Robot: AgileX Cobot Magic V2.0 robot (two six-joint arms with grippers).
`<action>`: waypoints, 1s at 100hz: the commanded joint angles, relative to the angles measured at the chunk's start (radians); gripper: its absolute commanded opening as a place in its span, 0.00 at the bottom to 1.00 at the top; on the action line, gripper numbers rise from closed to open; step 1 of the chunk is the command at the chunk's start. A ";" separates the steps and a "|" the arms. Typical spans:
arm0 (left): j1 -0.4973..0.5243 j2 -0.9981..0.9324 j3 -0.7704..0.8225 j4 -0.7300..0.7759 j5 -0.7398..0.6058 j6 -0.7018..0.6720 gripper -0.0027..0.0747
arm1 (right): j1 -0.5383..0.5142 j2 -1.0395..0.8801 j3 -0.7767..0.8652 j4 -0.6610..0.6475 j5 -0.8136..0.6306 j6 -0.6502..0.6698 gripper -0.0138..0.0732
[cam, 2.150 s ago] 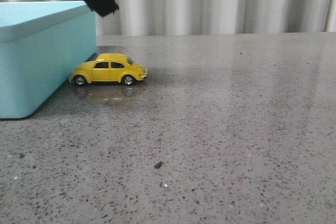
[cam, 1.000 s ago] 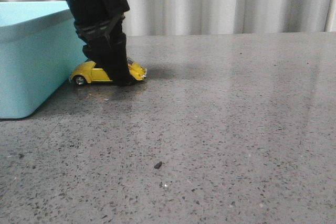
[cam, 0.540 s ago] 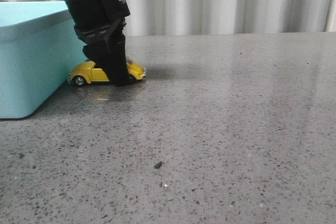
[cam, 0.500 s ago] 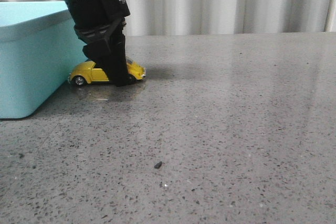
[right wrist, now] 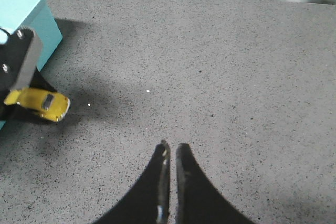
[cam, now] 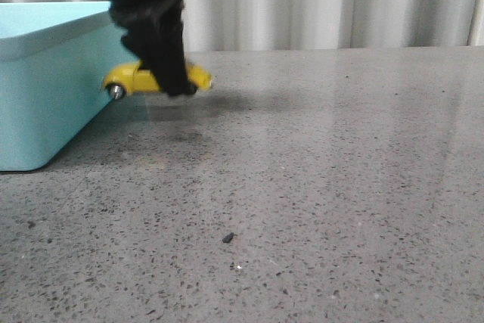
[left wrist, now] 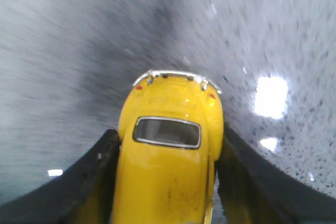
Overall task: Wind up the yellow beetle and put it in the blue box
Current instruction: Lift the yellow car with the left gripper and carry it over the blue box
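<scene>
The yellow beetle [cam: 140, 79] hangs a little above the grey table, just right of the blue box [cam: 45, 81]. My left gripper [cam: 168, 81] is shut on the car's sides; its black fingers cover the car's middle in the front view. In the left wrist view the yellow beetle [left wrist: 170, 161] fills the space between both fingers [left wrist: 89, 182], roof and rear window showing. The right wrist view shows the yellow beetle [right wrist: 42, 103] beside the blue box [right wrist: 23, 11]. My right gripper [right wrist: 171, 150] is shut with nothing in it, over bare table well to the right of the car.
A small dark speck [cam: 227, 237] lies on the speckled grey table [cam: 340, 172] near the front. A pleated pale curtain [cam: 340, 1] runs along the far edge. The box's rim stands higher than the lifted car.
My left arm came down over the car, shut on it, and has now lifted it off the table. The box stayed put.
</scene>
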State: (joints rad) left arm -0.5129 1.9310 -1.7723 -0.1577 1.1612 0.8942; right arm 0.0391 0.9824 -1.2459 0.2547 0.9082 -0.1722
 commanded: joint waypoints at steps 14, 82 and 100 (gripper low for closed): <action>-0.009 -0.058 -0.249 -0.043 0.060 -0.049 0.01 | -0.003 -0.018 -0.024 0.013 -0.067 -0.007 0.10; 0.078 -0.199 -0.469 0.249 0.109 -0.438 0.01 | -0.003 -0.018 -0.024 0.013 -0.061 -0.007 0.10; 0.161 -0.238 -0.361 0.248 0.109 -0.471 0.01 | -0.003 -0.020 -0.024 0.013 -0.060 -0.007 0.10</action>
State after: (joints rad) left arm -0.3851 1.7581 -2.1598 0.0852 1.2706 0.4539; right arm 0.0391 0.9824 -1.2459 0.2547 0.9113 -0.1722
